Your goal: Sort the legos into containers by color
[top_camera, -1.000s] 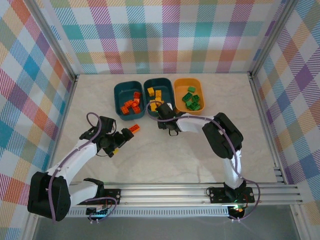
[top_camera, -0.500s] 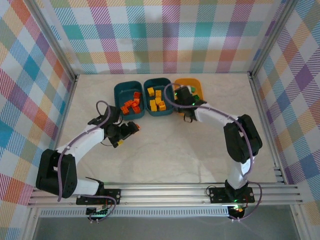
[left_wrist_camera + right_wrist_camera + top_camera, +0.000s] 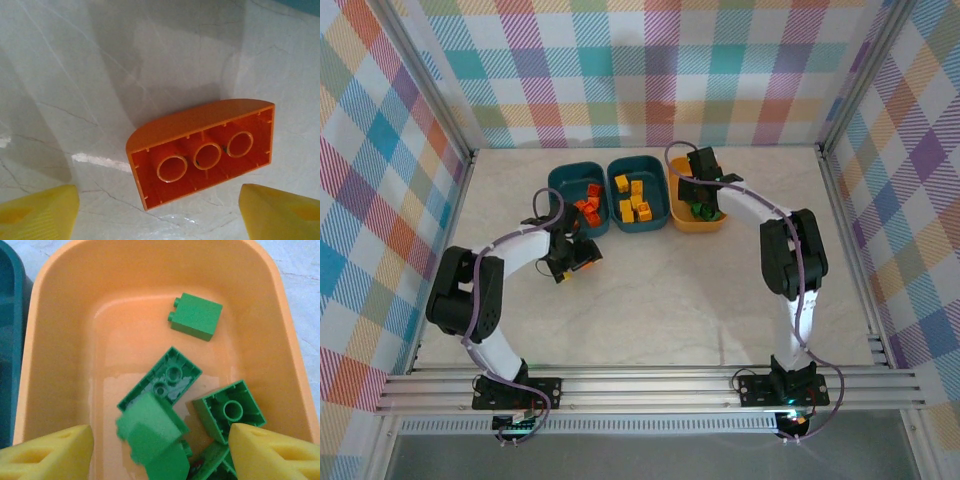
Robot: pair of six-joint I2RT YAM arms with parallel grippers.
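An orange lego (image 3: 200,150) lies on the table with its hollow underside up, just ahead of my left gripper (image 3: 160,215), which is open and not touching it. From above, that lego (image 3: 583,266) sits in front of the left teal container (image 3: 556,190), which holds orange legos. The middle teal container (image 3: 658,190) holds yellow legos. My right gripper (image 3: 160,455) hangs open over the orange-yellow container (image 3: 60,340), and a blurred green lego (image 3: 150,432) is loose between its fingers, above other green legos (image 3: 197,316).
The three tubs stand side by side at the back of the marble table (image 3: 650,300). Checked walls close in the left, back and right sides. An aluminium rail (image 3: 650,385) runs along the near edge.
My right gripper swung from in front of the middle tub to over the orange-yellow tub and opened, letting go of a green lego. My left gripper drew closer to the orange lego.
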